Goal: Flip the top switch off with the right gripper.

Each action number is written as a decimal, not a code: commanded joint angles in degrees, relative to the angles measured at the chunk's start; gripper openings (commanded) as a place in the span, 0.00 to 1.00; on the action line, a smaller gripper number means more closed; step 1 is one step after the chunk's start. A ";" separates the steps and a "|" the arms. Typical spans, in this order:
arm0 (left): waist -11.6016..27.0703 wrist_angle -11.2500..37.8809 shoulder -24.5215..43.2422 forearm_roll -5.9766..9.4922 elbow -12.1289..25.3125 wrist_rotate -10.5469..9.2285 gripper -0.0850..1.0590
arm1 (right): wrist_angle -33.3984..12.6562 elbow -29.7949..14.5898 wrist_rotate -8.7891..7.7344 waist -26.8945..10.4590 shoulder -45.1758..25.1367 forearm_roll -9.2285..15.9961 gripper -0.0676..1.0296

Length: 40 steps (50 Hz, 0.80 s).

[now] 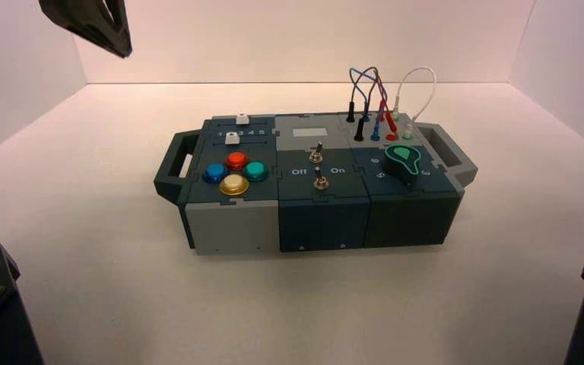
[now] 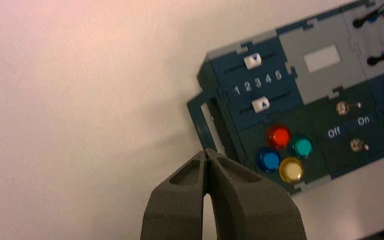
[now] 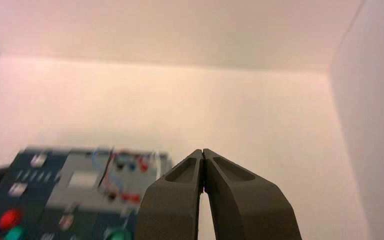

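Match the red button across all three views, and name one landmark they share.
High view: on the box's left part, red button.
Left wrist view: right of centre, just below mid-height.
Right wrist view: near the lower left corner, blurred.
Shared landmark: the white rectangle on the box's grey panel.

So the box (image 1: 324,223) is sitting out on the pale table (image 1: 243,304), red button (image 1: 236,160), blue button (image 1: 215,173), green button (image 1: 255,171) and yellow button (image 1: 234,184) all clustering on its left, two metal toggles (image 1: 321,183) standing mid-box, and a black-and-green knob (image 1: 401,162) sitting over on the right, wires (image 1: 376,74) looping up behind it.
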State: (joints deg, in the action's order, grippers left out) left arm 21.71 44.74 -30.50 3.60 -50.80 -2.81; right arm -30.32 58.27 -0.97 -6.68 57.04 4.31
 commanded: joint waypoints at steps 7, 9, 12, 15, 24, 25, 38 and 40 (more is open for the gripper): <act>1.93 0.00 1.76 0.18 1.76 -1.76 0.05 | -8.44 -3.34 -0.18 -0.53 -1.93 3.43 0.04; 2.20 0.09 2.29 0.26 1.85 -1.93 0.05 | -9.76 -3.52 -0.26 -0.53 -2.37 3.60 0.04; 2.81 0.18 3.43 0.62 1.85 -2.29 0.05 | -11.43 -3.78 -0.26 -0.53 -3.16 3.60 0.04; 3.43 0.18 4.66 0.88 1.93 -2.46 0.05 | -12.92 -3.96 -0.26 -0.62 -4.13 3.87 0.04; 4.83 -1.23 9.76 1.67 2.20 -3.43 0.05 | -13.97 -3.87 -0.44 -3.08 -5.89 4.75 0.04; 4.83 -1.49 10.37 1.85 2.20 -3.43 0.05 | -14.06 -3.87 -0.44 -3.43 -6.15 4.75 0.04; 5.10 -4.48 15.21 4.66 2.11 -3.87 0.05 | -14.68 -3.78 -0.44 -4.57 -8.53 4.83 0.04; 5.10 -5.01 15.82 4.92 2.02 -3.96 0.05 | -14.68 -3.78 -0.44 -4.75 -8.61 4.83 0.04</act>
State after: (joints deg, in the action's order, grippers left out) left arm 26.63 40.78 -15.03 7.91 -50.10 -6.33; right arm -45.26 56.16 -1.32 -10.99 48.69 8.88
